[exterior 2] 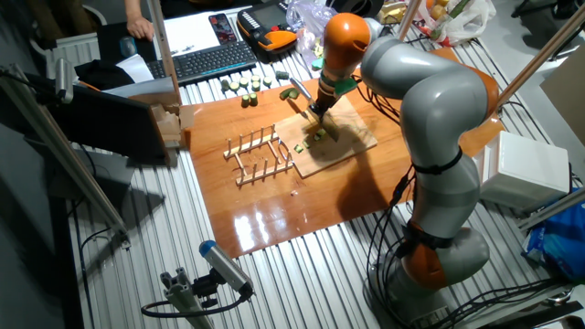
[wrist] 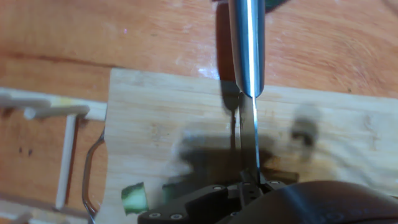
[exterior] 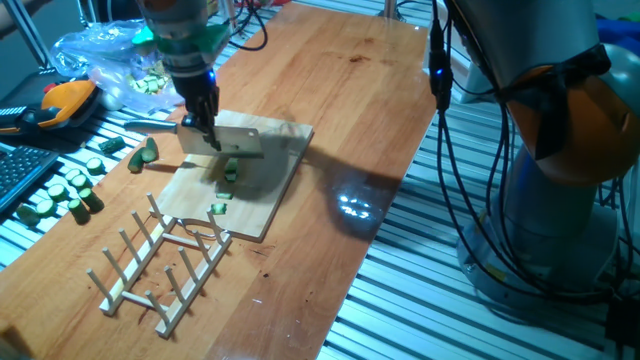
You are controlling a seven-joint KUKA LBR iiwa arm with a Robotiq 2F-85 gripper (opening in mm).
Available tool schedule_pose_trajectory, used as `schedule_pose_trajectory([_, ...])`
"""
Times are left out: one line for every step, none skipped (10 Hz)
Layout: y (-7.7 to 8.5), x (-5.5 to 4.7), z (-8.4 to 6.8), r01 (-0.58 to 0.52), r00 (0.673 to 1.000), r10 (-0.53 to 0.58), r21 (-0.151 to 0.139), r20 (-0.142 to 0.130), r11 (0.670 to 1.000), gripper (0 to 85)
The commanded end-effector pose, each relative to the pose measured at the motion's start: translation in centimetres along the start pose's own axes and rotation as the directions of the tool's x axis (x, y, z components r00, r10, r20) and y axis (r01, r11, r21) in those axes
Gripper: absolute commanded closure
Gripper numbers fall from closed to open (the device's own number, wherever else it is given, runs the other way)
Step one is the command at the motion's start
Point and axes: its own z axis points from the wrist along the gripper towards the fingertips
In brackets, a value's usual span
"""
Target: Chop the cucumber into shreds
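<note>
Quickly, left to right in one fixed view. Far left, off the board: thick dark-skinned chunks [exterior: 62,195], not the target, skip. Next, wooden rack [exterior: 160,265] touching the front-left corner of the cutting board [exterior: 275,195]. Risk here: board dragged into the rack, or rack knocked, with the blade stuck in the wood on the lift. Then shreds [exterior: 218,208], tiny and light green, near the board's front edge. Easily flicked off onto the table [exterior: 350,90] by any sideways sweep. Just behind them, cucumber [exterior: 229,172] on the board, directly under the edge of the knife [exterior: 240,140]. Small against a wide blade, so likely to squirt out from under a tilted stroke, cling to the steel and ride up with it, or get missed outright. Above it, gripper [exterior: 203,128] pinching the knife near where handle meets blade, fingers pressed tight onto it, blade sticking out to the right. Long lever from that hold, hence possible twist or slip in the grip on a hard downstroke, giving uneven cuts or a gouged board. Hand view: knife seen edge-on down the middle, one green bit at lower left near the board's edge, blurred lump to the right, cannot tell whether cucumber. Other fixed view too small to add anything.
</note>
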Motion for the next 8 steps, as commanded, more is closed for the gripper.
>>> schedule_pose_trajectory([0.0,0.0,0.0,0.107,0.994,-0.107,-0.001,-0.009,0.994,85.0])
schedule_pose_trajectory([0.0,0.0,-0.1,0.13,0.991,-0.13,-0.009,-0.011,0.991,85.0])
schedule_pose_trajectory([-0.2,0.3,-0.1,0.13,0.991,-0.13,-0.022,-0.008,0.991,85.0])
schedule_pose_trajectory([-0.4,0.5,0.0,0.13,0.991,-0.13,-0.018,-0.006,0.991,85.0])
schedule_pose_trajectory([-0.6,0.8,0.2,0.13,0.991,-0.13,-0.027,-0.002,0.991,85.0])
schedule_pose_trajectory([-0.7,1.1,0.4,0.132,0.991,-0.132,-0.034,-0.002,0.991,85.0])
schedule_pose_trajectory([-0.8,1.3,0.7,0.132,0.991,-0.132,-0.035,-0.002,0.991,85.0])
schedule_pose_trajectory([-0.8,1.5,0.9,0.132,0.991,-0.132,-0.037,0.001,0.991,85.0])
